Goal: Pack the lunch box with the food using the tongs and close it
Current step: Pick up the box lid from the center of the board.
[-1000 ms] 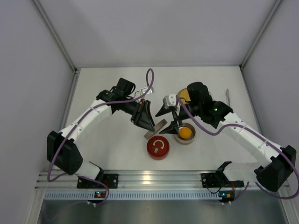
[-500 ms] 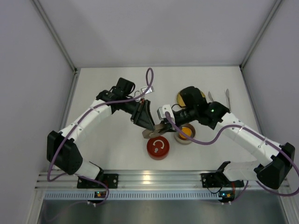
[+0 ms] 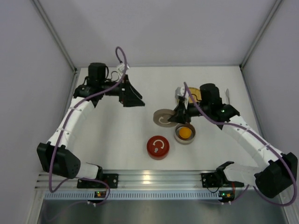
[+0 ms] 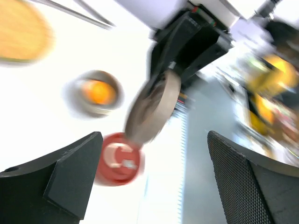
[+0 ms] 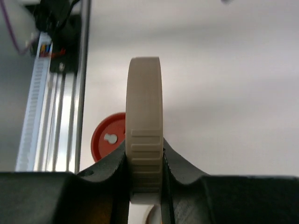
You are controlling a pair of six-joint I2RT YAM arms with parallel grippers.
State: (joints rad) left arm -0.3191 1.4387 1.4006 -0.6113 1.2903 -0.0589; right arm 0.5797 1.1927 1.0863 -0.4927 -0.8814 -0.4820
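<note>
My right gripper (image 3: 176,116) is shut on a beige round lid (image 3: 163,117), pinching its ribbed rim (image 5: 145,107) between both pads and holding it on edge. Just below it stands the lunch box's small metal bowl (image 3: 185,134) with the orange-yellow food (image 3: 185,133) inside. A red round lid (image 3: 158,147) lies near the front. My left gripper (image 3: 135,99) hangs open near the middle, left of the beige lid, holding nothing. Its blurred wrist view shows the beige lid (image 4: 154,105), the bowl (image 4: 96,92) and the red lid (image 4: 119,158). The tongs (image 3: 227,97) lie at the far right.
A wooden plate (image 3: 194,94) sits behind the right gripper, partly hidden by the arm. Grey walls close in the table on three sides. An aluminium rail (image 3: 154,179) runs along the near edge.
The left gripper opened, let go of the beige lid and drew back. The right gripper shut on the lid and carried it slightly back and right.
</note>
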